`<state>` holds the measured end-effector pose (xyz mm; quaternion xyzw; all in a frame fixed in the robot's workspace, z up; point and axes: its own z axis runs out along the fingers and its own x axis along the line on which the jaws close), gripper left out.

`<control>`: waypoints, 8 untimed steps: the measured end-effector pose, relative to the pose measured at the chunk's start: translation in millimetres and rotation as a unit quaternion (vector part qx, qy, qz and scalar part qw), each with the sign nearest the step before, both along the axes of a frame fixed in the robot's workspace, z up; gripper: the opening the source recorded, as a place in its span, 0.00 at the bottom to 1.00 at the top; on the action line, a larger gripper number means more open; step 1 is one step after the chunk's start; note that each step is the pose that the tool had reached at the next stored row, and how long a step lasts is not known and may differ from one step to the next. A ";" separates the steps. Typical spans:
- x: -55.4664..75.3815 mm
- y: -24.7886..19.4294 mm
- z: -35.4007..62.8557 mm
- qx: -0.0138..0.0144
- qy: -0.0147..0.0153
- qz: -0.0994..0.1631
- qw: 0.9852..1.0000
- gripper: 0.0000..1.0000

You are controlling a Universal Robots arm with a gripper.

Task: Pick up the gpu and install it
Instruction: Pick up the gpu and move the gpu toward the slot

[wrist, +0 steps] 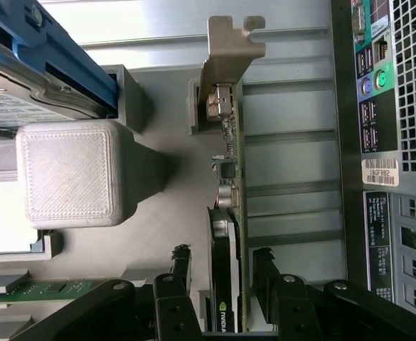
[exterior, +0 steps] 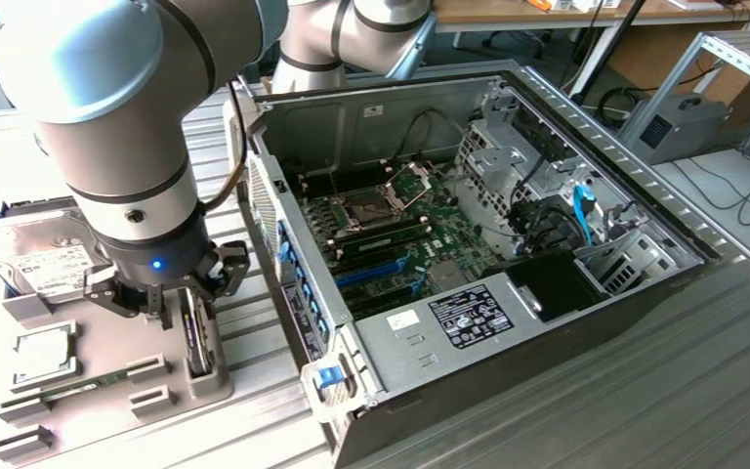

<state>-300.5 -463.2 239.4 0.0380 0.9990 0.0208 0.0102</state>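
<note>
The ribbed metal desk [exterior: 687, 391] carries an open computer case [exterior: 310, 127], with the arm [exterior: 114, 147] reaching down at the exterior view's left of it. Just beside the case, a grey holder [exterior: 212, 383] bears a hard drive [exterior: 43, 259] and the gpu [exterior: 196, 337], which stands on edge in its slot. The pincer [wrist: 222, 284] is partly open, one finger on either side of the card, gripping nothing.

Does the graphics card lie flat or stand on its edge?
On its edge: the graphics card stands upright in the grey holder, its thin side facing the wrist camera, the open tool astride it.
</note>
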 end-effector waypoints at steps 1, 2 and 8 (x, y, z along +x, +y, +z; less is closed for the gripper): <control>0.0 0.0 0.0 0.000 0.000 0.000 1.000 0.48; -0.1 0.0 0.0 0.000 0.000 0.000 1.000 0.48; -0.9 0.0 -0.1 0.000 0.000 0.000 1.000 0.48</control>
